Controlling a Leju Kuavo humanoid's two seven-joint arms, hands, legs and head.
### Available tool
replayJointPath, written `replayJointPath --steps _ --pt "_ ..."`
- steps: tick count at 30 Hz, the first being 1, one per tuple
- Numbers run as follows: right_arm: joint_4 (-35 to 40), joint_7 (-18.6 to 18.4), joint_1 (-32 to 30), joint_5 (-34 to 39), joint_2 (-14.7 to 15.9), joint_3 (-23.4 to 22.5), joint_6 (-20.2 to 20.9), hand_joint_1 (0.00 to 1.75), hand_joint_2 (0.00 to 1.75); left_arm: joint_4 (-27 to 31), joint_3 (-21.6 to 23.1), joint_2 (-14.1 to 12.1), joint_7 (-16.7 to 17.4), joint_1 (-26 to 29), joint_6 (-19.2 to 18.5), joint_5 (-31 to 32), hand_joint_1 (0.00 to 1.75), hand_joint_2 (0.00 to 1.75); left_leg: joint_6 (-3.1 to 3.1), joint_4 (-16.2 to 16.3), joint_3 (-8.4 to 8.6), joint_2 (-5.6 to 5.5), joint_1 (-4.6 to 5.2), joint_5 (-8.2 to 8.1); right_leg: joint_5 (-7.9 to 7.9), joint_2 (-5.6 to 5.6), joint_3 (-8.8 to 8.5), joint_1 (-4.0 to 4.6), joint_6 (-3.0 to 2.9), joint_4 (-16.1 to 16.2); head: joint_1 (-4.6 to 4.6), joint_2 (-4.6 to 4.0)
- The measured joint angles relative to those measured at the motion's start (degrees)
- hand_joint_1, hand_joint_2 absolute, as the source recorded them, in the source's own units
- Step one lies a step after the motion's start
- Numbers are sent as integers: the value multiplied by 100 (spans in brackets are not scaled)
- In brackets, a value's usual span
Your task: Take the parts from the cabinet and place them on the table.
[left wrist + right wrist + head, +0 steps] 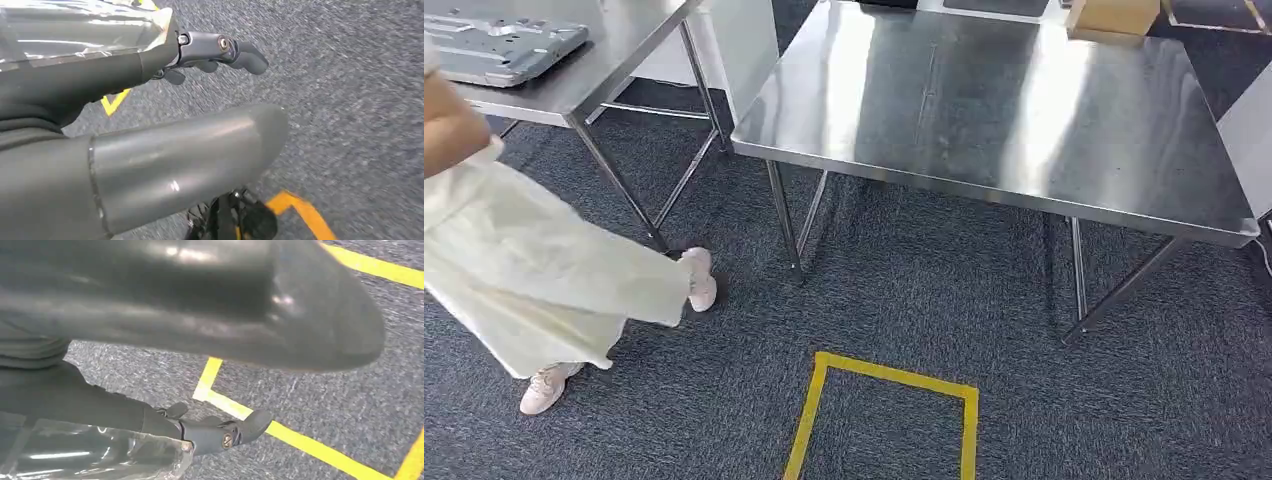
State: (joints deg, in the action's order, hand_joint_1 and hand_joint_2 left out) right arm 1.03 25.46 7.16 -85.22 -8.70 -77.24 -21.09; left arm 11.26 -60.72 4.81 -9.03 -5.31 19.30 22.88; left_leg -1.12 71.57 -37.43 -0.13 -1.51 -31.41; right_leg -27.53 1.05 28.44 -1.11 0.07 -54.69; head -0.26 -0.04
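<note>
So both arms hang down beside the robot's body, and each wrist camera looks at its own hand over the dark blue-grey carpet [904, 290]. The left hand [210, 52] has its fingers [247, 57] curled loosely over the floor with nothing between them and the thick grey thumb [200, 150]; a clear plastic-looking sleeve [75, 30] covers the forearm behind it. The right hand [215, 432] looks the same: dark fingers [252, 422] bent a little, nothing gripped, thumb [280, 305] big and blurry close to the lens, shiny sleeve [90, 455] on the arm behind it. Both pictures are motion-blurred, so finer finger detail is hard to read.

Yellow tape lines [300, 440] run across the carpet just beyond the right hand's fingertips, and more yellow tape [300, 210] lies on the floor near the left hand.

From the head camera, a steel table [1004, 110] stands well ahead of both hands, its top bare and reflecting light, with a cardboard box [1114, 15] at its far edge. A second steel table [594, 60], off toward the left hand's side, carries a flat grey metal part [499, 45] with holes and cut-outs. A person in a long cream skirt [534, 280] and pale shoes [699, 280] stands beside that table. The yellow tape rectangle [889, 400] marks the floor between the robot and the nearer table.
</note>
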Motion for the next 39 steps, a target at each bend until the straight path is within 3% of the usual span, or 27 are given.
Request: replayJointPath --steps 2,3,4,6,7,8,9,10,12,13,18,19,20,21,22,23,24,25,26,27,28,29,30,33,34,37,39 --pt "-2 2 1 0 9 20 11 0 0 0 42 -7 31 1 -20 31 0 0 -16 -1100 731 1 -50 339 1 -4 104 -27 14 -135 0 0" --pt "-2 11 6 0 18 33 11 0 0 0 75 -4 77 -2 -61 86 0 0 -23 -1360 889 -10 -45 163 8 -3 163 -12 27 -166 2 0" --pt "-4 18 10 0 20 44 11 0 0 -4 125 -11 142 7 -114 160 0 0 41 -1412 874 -24 1 212 37 -4 211 14 74 -192 -7 0" --pt "-7 33 7 0 26 76 9 0 0 -4 192 -11 219 28 -135 210 0 0 98 -1419 799 -20 22 202 101 -5 263 22 169 -190 -9 0" --pt "-9 33 -13 0 31 87 -2 0 0 -4 199 -7 188 34 -118 153 0 0 158 -1429 771 -18 37 239 140 -6 284 29 228 -169 7 0" --pt "-9 35 -28 0 37 87 -15 0 0 -7 199 7 166 35 -105 105 0 0 263 -1498 751 -4 -2 312 111 -10 330 66 261 -208 7 0" --pt "-9 35 -39 0 57 90 -31 0 0 -9 206 22 160 32 -105 107 0 0 315 -1501 721 5 22 351 -11 -32 418 17 239 -343 0 0" --pt "-11 37 -56 0 64 92 -44 0 0 -11 228 24 186 33 -140 151 0 0 377 -1502 650 9 25 397 -286 -40 588 30 170 -732 33 0" --pt "-11 37 -84 0 81 101 -48 0 0 -15 267 24 274 35 -216 245 0 0 407 -1499 539 17 58 480 -733 -52 968 19 115 -1674 28 0" --pt "-11 37 -101 0 94 103 -48 0 0 -15 278 24 269 38 -217 226 0 0 405 -1497 491 19 65 519 -845 -58 1068 20 125 -1981 35 0" --pt "-11 37 -104 0 96 103 -48 0 0 -15 276 24 265 38 -214 219 0 0 405 -1497 482 19 68 526 -857 -60 1075 21 130 -2022 35 0" --pt "-11 33 -142 0 109 105 -48 0 0 -15 267 42 175 42 -159 94 0 0 390 -1494 397 18 80 601 -794 -67 846 22 213 -1837 33 0" --pt "-11 33 -149 0 112 105 -48 0 0 -15 265 46 160 42 -146 68 0 0 382 -1493 379 16 79 621 -721 -67 680 21 241 -1595 35 0" --pt "-11 33 -132 0 131 109 -48 0 0 -15 262 59 134 46 -118 48 0 0 282 -1462 300 10 129 731 -346 -88 -266 67 233 26 26 0" --pt "-11 28 -170 0 125 118 -46 0 0 -15 263 57 118 48 -107 48 0 0 183 -1487 300 12 93 817 -296 -90 -226 85 143 -26 7 0" --pt "-13 15 -177 0 125 118 -44 0 0 -15 243 57 44 56 -50 -33 0 0 147 -1470 280 3 80 835 -232 -81 -199 -4 66 6 15 0" --pt "-20 11 -171 0 114 118 -39 0 0 -15 203 55 -20 58 2 -92 0 0 126 -1350 204 -2 59 679 -185 -59 -171 -14 20 3 6 0" --pt "-22 -4 -174 0 114 118 -37 0 0 -17 182 61 -35 59 7 -125 0 0 111 -1058 91 -1 49 377 -149 -55 -127 -16 -39 2 -44 0" --pt "-22 -9 -179 0 114 118 -35 0 0 -17 175 63 -41 59 7 -129 0 0 91 -708 -35 -2 44 121 -131 -49 -94 -11 -45 0 -66 0" --pt "-22 -28 -190 0 107 118 -24 0 0 -17 171 59 -58 59 17 -133 0 0 59 -134 -232 -2 41 -191 -89 -39 -52 -1 -60 -7 -72 0" --pt "-24 -48 -195 0 107 118 -24 0 0 -17 149 59 -114 59 57 -175 0 0 35 267 -349 -1 37 -366 -58 -32 -33 6 -53 -11 -77 0" --pt "-24 -72 -195 0 107 118 -24 0 0 -17 101 61 -168 59 107 -229 0 0 25 392 -333 -1 34 -392 -30 -33 -8 7 -35 -22 -74 0" --pt "-24 -85 -195 0 107 118 -24 0 0 -17 66 61 -190 57 122 -253 0 0 32 239 -188 0 31 -286 -15 -36 19 6 -22 -32 -83 0" --pt "-31 -90 -191 0 79 118 -22 0 0 -15 31 59 -264 47 193 -317 0 0 84 -1143 691 0 20 295 -8 -38 54 -1 -3 -101 -118 0" --pt "-33 -90 -189 0 63 118 -24 0 0 -17 -13 63 -330 26 243 -378 0 0 103 -1428 840 -2 48 232 -16 -36 99 73 22 -150 -125 0" --pt "-39 -116 -195 0 35 118 -44 0 0 -15 -105 105 -411 18 317 -446 0 0 201 -1416 750 -6 100 259 50 -33 191 59 162 -157 -122 0" --pt "-42 -129 -205 0 33 118 -48 0 0 -15 -133 136 -428 14 317 -457 0 0 355 -1505 723 17 66 371 23 -34 263 64 233 -216 -116 0"
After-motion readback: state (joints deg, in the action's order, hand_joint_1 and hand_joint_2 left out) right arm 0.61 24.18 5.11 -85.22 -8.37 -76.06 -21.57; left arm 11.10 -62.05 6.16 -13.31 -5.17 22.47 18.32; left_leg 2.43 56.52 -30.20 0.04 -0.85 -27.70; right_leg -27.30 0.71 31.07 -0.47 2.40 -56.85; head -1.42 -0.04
